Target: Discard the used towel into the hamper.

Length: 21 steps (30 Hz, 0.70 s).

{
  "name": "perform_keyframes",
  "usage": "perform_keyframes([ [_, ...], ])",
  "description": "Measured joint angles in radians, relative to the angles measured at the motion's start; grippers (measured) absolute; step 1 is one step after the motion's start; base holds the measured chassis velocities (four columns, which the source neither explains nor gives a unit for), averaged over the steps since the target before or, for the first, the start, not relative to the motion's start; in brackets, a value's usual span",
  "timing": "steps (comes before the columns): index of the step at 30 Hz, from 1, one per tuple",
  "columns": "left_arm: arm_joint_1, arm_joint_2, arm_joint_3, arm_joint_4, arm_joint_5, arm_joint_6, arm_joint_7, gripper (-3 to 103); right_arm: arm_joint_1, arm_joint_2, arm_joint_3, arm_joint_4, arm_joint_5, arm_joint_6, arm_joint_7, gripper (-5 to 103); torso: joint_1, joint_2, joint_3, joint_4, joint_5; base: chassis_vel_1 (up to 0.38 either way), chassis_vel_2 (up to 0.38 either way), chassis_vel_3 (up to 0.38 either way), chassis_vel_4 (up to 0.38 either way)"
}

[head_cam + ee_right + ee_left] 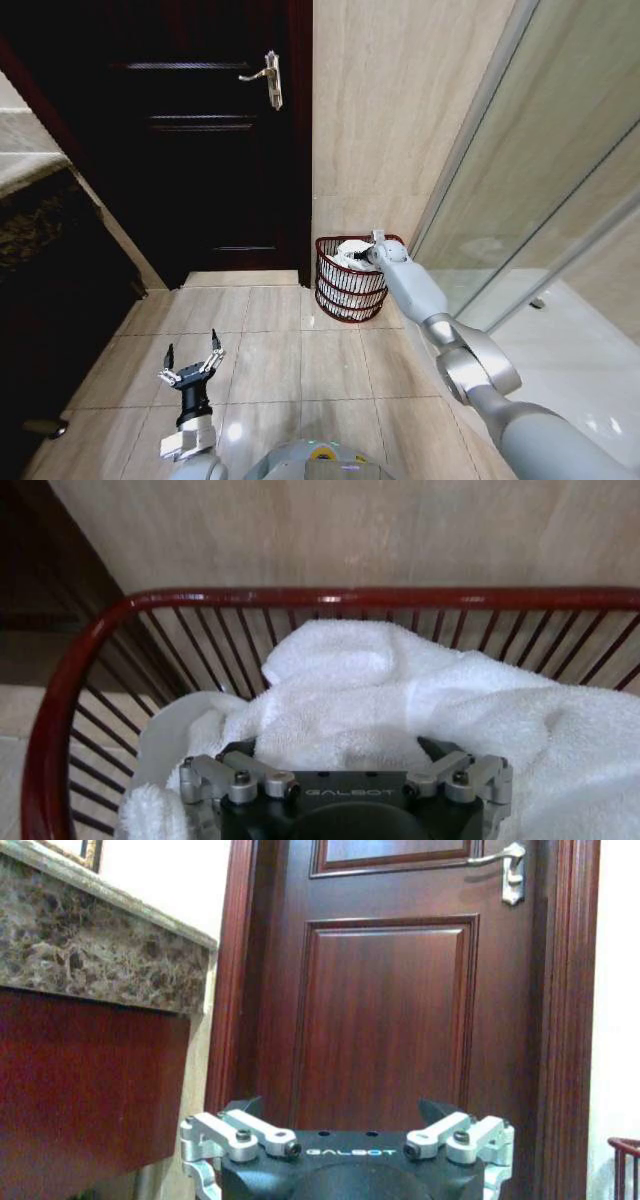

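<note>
Right gripper [340,754], marked GALBOT, fingers released over towel [400,690] in hamper [350,290]; left gripper [192,362] released.

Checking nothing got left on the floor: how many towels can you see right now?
1. The white towel lies bunched inside the hamper by the wall, under the right gripper. More could be hidden beneath it. The left gripper hangs open over bare tiles.

towel [400,697]: white terry cloth, fluffy nap. hamper [80,675]: glossy red-brown metal wire. door [390,1012]: polished dark wood w/ satin metal handle [267,76]. floor [270,350]: glossy beige tile. counter [90,952]: mottled stone.
</note>
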Motion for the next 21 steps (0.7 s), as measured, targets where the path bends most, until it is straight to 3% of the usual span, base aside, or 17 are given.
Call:
perform_keyframes([
  [8, 0.008, -0.005, 0.001, -0.011, 0.006, 0.000, -0.001, 100, -0.024, -0.013, 0.003, 0.027, -0.046, 0.036, 0.007, 100, 0.000, 0.000, 0.000, 0.0005, 0.0002, 0.000, 0.000, 0.000, 0.000],
  [9, 0.007, -0.005, 0.003, -0.016, 0.006, 0.002, -0.001, 100, -0.042, -0.038, 0.001, 0.079, -0.042, 0.078, 0.044, 100, 0.000, 0.000, 0.000, 0.0005, 0.0005, 0.000, 0.000, 0.000, 0.000],
  [15, -0.005, 0.007, 0.014, -0.029, 0.007, 0.022, 0.002, 100, -0.155, -0.189, -0.002, 0.418, 0.032, 0.175, 0.151, 100, 0.000, 0.000, 0.000, -0.0009, 0.0003, 0.000, 0.000, 0.000, 0.000],
  [21, -0.011, 0.008, 0.025, -0.040, 0.014, 0.033, 0.004, 100, -0.285, -0.269, 0.024, 0.681, 0.040, 0.262, 0.214, 100, 0.000, 0.000, 0.000, -0.0001, 0.0006, 0.000, 0.000, 0.000, 0.000],
])
